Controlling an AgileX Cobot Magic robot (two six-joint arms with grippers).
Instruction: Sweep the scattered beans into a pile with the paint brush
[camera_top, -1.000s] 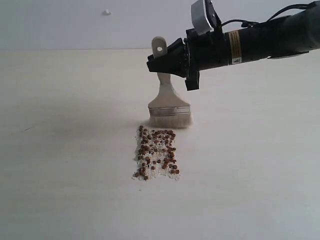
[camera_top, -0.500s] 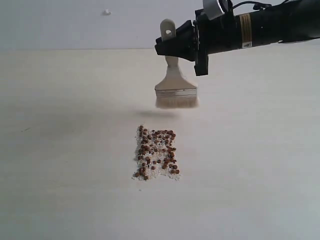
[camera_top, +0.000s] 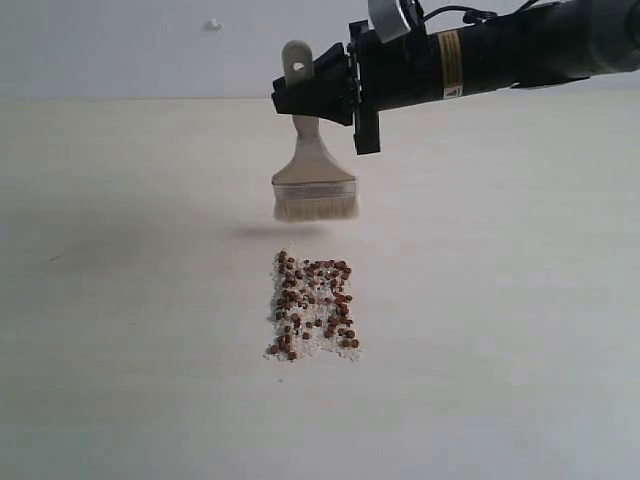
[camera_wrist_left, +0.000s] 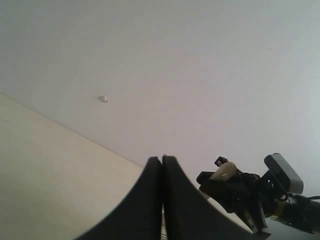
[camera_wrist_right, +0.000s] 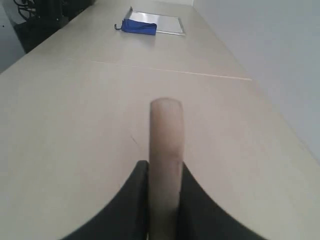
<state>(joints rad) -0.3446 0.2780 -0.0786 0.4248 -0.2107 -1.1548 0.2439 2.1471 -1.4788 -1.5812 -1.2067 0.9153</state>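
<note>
The beans (camera_top: 313, 306) lie in a narrow rectangular patch of reddish-brown pellets and pale grains on the pale table. My right gripper (camera_top: 305, 97) is shut on the wooden handle of the paint brush (camera_top: 314, 178), which hangs upright above the table, its cream bristles clear of the surface, behind the patch. The right wrist view shows the brush handle (camera_wrist_right: 165, 150) clamped between the two black fingers of my right gripper (camera_wrist_right: 165, 172). My left gripper (camera_wrist_left: 162, 161) is shut with nothing in it and points at the wall; it does not show in the exterior view.
A blue object (camera_wrist_right: 139, 26) on a flat grey tray (camera_wrist_right: 167, 23) lies at the far end of the table in the right wrist view. A small white knob (camera_top: 213, 24) sits on the wall behind. Bare tabletop surrounds the bean patch.
The brush rose off the table from just behind the patch, swung right, then moved back to the left while staying lifted. The beans have not moved.
</note>
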